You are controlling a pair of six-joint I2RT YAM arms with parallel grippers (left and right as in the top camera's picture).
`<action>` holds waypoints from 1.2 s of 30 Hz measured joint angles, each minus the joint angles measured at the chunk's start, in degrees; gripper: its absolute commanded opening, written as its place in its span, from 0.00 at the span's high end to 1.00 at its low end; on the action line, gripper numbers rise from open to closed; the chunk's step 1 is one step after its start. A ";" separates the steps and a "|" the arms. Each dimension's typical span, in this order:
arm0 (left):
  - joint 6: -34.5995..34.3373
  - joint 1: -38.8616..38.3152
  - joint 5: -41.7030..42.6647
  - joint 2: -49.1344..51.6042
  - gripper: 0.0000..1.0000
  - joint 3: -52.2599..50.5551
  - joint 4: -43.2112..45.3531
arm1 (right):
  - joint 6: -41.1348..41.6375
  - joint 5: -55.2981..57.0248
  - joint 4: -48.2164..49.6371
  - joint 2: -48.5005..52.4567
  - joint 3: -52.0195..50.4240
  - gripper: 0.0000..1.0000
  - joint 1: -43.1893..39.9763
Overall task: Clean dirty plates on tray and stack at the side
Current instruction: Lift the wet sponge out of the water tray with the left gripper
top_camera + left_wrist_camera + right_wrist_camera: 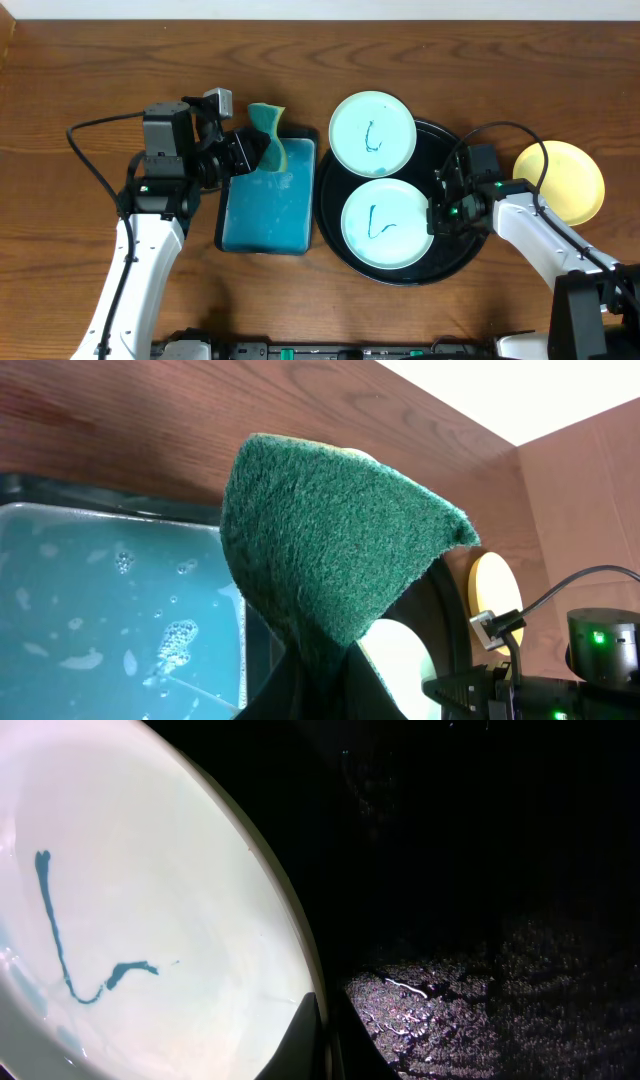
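Right jaws: I see the right gripper [322, 1040] pinched together on the rim of the near plate [150, 900]. One finger lies over the pale inside and the other on the side of the round black tray [480, 870].
Left jaws: the left gripper [250, 152] is clamped on a green scouring pad [330, 530]. The pad stands up out of the fingers, folded to a blunt peak.
Near plate: pale mint-white, flat on the tray's near half. The right gripper [438, 208] grips its right edge. A thin teal mark [60, 935], hooked like a tick, crosses its middle.
Far plate: the far plate [372, 132] is also mint-white and carries a teal scribble. It sits at the tray's far left with its edge overhanging the rim. It lies just beyond the near plate [385, 222] and well apart from both sets of jaws.
Yellow plate: the yellow plate [560, 182] lies off the tray on the table [80, 60], just beside the tray's right rim. The right arm crosses part of it.
Tray: the round black tray [455, 255] is wet and speckled where bare, under my right wrist camera.
Pad's surroundings: the scouring pad [270, 135] hangs over the far edge of the rectangular tray [222, 215]. That tray holds soapy blue water [100, 590] and sits just left of the round tray.
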 measured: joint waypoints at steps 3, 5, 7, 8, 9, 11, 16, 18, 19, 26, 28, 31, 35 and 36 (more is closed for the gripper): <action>0.00 0.00 0.00 0.00 0.93 0.00 -0.02 | 0.00 0.00 0.02 0.00 0.00 0.99 0.00; 0.02 0.00 0.00 0.00 0.93 0.00 0.00 | 0.00 0.00 0.02 -0.02 0.00 0.99 0.00; 0.00 0.00 0.00 -0.02 0.93 0.00 -0.02 | 0.00 0.00 0.02 0.00 0.00 0.99 0.00; 0.00 0.00 0.00 0.00 0.93 0.00 0.00 | 0.00 0.00 0.02 0.00 0.00 0.99 0.00; 0.00 0.00 0.00 0.00 0.92 0.00 0.00 | 0.00 0.00 0.02 -0.02 0.00 0.99 0.00; 0.00 0.00 0.00 0.00 0.93 0.00 0.00 | 0.00 0.00 0.02 0.00 0.00 0.99 0.00; 0.00 0.00 0.00 -0.02 0.93 0.00 0.00 | 0.00 0.00 0.02 -0.02 0.00 0.99 0.00; 0.00 0.00 0.00 0.00 0.93 0.00 0.00 | 0.00 0.00 0.02 -0.02 0.00 0.99 0.00; 0.00 0.00 0.00 -0.02 0.93 0.00 -0.02 | 0.00 0.00 0.02 -0.02 0.00 0.99 0.00; 0.02 0.00 -0.85 0.00 0.93 0.00 -2.23 | 0.00 0.00 0.02 -0.02 0.00 0.99 0.00; 0.02 0.00 -1.90 0.00 0.92 0.00 -3.48 | 0.00 0.00 0.09 -0.02 0.00 0.99 0.00; -0.02 0.00 -4.44 0.83 0.93 0.00 -5.88 | 0.00 0.02 0.35 0.00 0.00 0.99 0.00; -1.03 0.00 -9.77 4.44 0.93 0.00 -9.79 | 0.00 0.02 0.61 -0.02 0.00 0.99 0.00; -1.57 0.00 -10.78 5.25 0.93 -0.02 -10.54 | 0.00 0.02 0.63 0.00 0.00 0.98 0.00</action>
